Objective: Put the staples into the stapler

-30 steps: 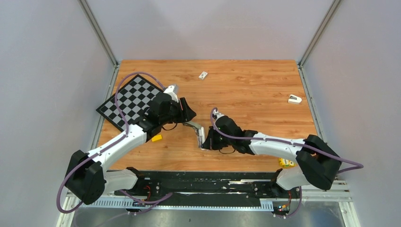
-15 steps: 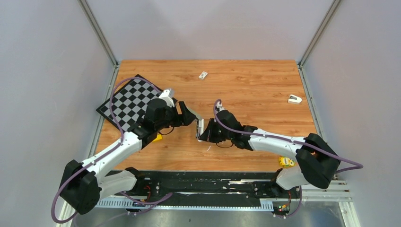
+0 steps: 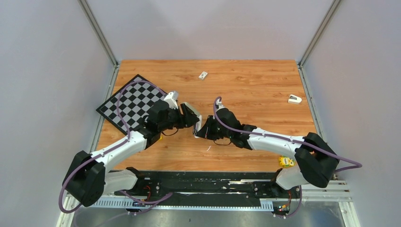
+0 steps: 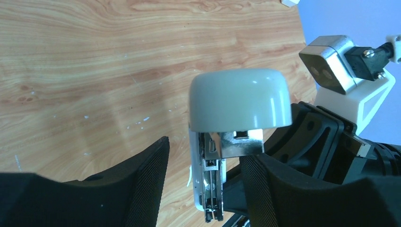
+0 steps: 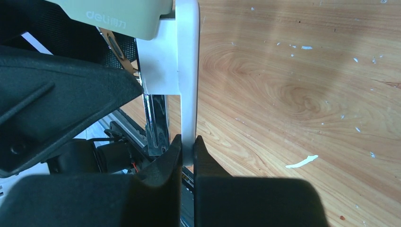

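A: Grip check, right side first?
B: Your right claw (image 5: 187, 142) pinches the white base of the small grey-silver hinged stapler (image 5: 187, 71), above the wooden tabletop's (image 3: 246, 90) middle, between both arms.
A: And the left claw (image 4: 204, 151)?
B: Yours stands wide, fingers flanking the stapler's metal channel under its rounded cap, gaps visible.

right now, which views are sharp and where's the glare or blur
Top external: evenly lit and sharp, but the stapler is tiny. Left wrist: its pale cap is crisp with a soft highlight; fingers of the left gripper are dark and blurred. Right wrist: fingers of the right gripper blur too; the table grain is sharp.
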`<act>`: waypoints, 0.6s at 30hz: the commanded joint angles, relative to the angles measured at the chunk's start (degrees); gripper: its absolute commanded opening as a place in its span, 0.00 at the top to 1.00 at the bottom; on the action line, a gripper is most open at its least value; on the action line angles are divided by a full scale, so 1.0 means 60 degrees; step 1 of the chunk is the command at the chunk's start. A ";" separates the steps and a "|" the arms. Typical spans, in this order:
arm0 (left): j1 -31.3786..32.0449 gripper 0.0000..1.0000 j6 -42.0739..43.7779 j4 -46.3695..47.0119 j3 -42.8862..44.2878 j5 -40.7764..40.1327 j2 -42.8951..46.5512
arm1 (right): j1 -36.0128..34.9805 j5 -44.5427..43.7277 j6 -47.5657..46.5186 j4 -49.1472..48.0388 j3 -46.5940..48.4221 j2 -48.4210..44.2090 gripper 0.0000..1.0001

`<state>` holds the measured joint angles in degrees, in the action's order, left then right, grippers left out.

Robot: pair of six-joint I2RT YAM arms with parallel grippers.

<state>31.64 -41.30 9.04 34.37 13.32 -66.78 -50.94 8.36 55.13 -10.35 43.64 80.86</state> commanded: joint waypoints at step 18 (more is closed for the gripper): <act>0.0161 0.84 0.0205 0.0557 0.0398 -0.0072 -0.0904 | 0.0419 0.0089 -0.0043 -0.0252 0.0023 0.0022 0.76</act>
<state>32.34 -42.24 12.75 34.63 14.79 -70.26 -49.84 8.75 55.37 -10.66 43.64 81.49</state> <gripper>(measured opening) 0.277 0.156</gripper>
